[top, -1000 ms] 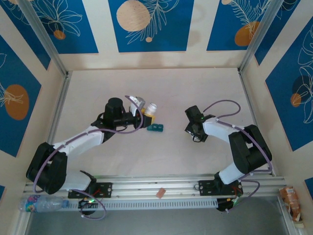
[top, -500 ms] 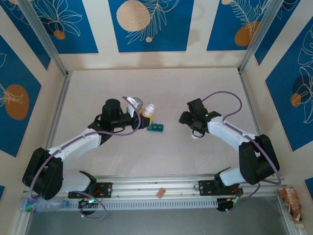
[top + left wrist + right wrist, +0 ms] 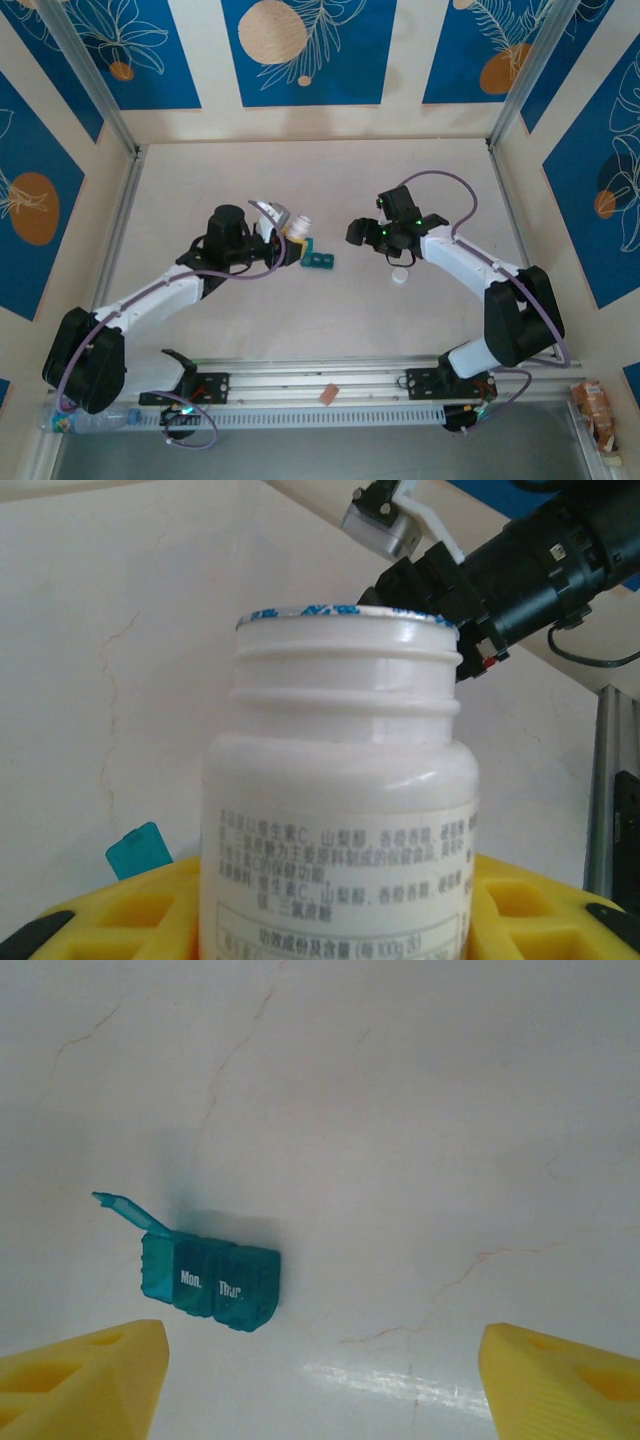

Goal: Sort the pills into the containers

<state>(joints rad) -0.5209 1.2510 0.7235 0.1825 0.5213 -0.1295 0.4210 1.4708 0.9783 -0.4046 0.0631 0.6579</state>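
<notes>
Nearest, a small white cap (image 3: pixel 399 279) lies loose on the worktop (image 3: pixel 330 320). Beyond it sits the teal pill organiser (image 3: pixel 210 1280), one end lid flipped up and the other lids down. Just behind that, the left gripper (image 3: pixel 287 232) clamps an uncapped white bottle (image 3: pixel 340 810). The right gripper (image 3: pixel 320 1375) gapes wide, holding nothing, apart from the organiser. Pouring at so small an opening could scatter pills, and the unsteadied organiser may slide if nudged.
</notes>
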